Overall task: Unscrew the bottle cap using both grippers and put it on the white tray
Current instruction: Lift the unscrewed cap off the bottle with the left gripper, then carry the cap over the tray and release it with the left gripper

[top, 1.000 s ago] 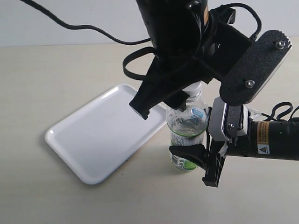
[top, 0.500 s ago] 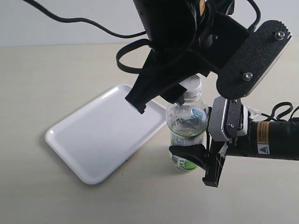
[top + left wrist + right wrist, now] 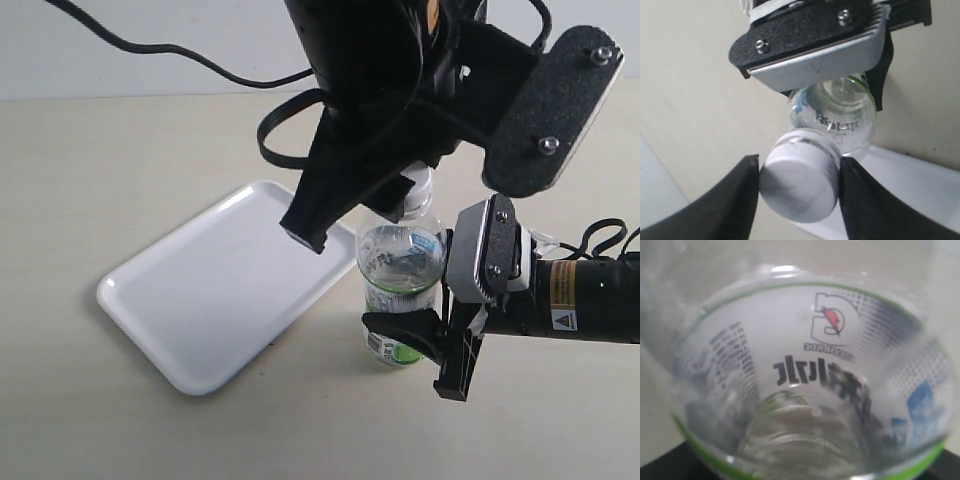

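Note:
The clear bottle (image 3: 400, 265) stands upright beside the white tray (image 3: 200, 300). Its white ribbed bottle cap (image 3: 421, 186) sits on the neck. My bulky black left gripper (image 3: 392, 205) comes down from above. In the left wrist view its two black jaws press both sides of the cap (image 3: 800, 182), so it is shut on it. My grey-white right gripper (image 3: 425, 350) with the yellow label is shut on the bottle's lower body from the right. The bottle's label (image 3: 825, 365) fills the right wrist view, and only black slivers of the jaws show there.
The tray lies empty on the beige table (image 3: 120, 160), to the left of the bottle, and its rim (image 3: 920, 175) shows just beyond the cap. A black cable (image 3: 170, 55) loops over the table's back. The right gripper's grey plate (image 3: 815, 55) sits close under the left gripper.
The left wrist has twisted around the cap: its black side plate swung up and right, and the near finger swung left and then back. The bottle and the right gripper stayed put.

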Action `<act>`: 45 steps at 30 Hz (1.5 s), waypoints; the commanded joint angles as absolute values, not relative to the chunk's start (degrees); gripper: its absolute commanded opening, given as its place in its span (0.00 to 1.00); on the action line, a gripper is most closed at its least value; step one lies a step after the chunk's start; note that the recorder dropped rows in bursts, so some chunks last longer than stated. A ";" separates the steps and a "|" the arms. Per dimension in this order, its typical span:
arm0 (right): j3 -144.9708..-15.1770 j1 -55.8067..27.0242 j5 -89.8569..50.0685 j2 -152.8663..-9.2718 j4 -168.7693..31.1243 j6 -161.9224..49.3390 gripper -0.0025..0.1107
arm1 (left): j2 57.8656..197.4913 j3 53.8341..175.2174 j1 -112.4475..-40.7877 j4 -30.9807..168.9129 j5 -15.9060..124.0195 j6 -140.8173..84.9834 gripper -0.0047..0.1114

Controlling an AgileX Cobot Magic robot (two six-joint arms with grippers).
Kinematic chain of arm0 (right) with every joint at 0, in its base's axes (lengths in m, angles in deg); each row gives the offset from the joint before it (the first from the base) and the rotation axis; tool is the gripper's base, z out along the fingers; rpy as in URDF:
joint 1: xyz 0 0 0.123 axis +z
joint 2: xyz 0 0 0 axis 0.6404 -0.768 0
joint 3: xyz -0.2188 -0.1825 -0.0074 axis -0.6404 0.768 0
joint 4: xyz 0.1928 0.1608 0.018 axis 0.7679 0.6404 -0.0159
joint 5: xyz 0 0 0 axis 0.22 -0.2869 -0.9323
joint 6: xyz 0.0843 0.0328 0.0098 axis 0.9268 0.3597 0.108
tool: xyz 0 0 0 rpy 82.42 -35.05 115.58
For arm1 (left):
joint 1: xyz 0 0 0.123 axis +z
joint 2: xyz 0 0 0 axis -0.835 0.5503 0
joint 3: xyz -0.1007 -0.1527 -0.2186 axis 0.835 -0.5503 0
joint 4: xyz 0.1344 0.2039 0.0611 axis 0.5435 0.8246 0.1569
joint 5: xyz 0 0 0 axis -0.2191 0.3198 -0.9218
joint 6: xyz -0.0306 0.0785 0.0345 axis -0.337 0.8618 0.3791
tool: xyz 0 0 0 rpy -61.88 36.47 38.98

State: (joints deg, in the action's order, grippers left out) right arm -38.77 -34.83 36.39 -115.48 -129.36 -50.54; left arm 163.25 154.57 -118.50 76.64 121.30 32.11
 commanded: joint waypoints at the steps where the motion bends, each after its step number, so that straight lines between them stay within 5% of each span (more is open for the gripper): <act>1: -38.41 -34.80 29.43 -116.04 -131.97 -51.39 0.02 | 162.57 154.52 -119.31 75.46 121.72 19.08 0.04; 21: -38.41 -34.80 29.43 -116.04 -131.97 -50.35 0.02 | 162.57 163.11 -121.39 76.25 121.22 -32.29 0.04; 32: -38.41 -34.80 29.43 -116.04 -131.57 -46.00 0.02 | 160.76 166.65 -109.38 78.86 124.02 -41.02 0.04; 45: -38.41 -34.80 29.43 -116.04 -125.25 -45.78 0.02 | 159.69 141.89 -100.65 79.26 109.39 -35.86 0.04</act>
State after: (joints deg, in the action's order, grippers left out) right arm -38.77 -34.83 35.83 -115.48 -126.50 -45.65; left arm 158.82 148.90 -101.82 79.04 115.60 -36.49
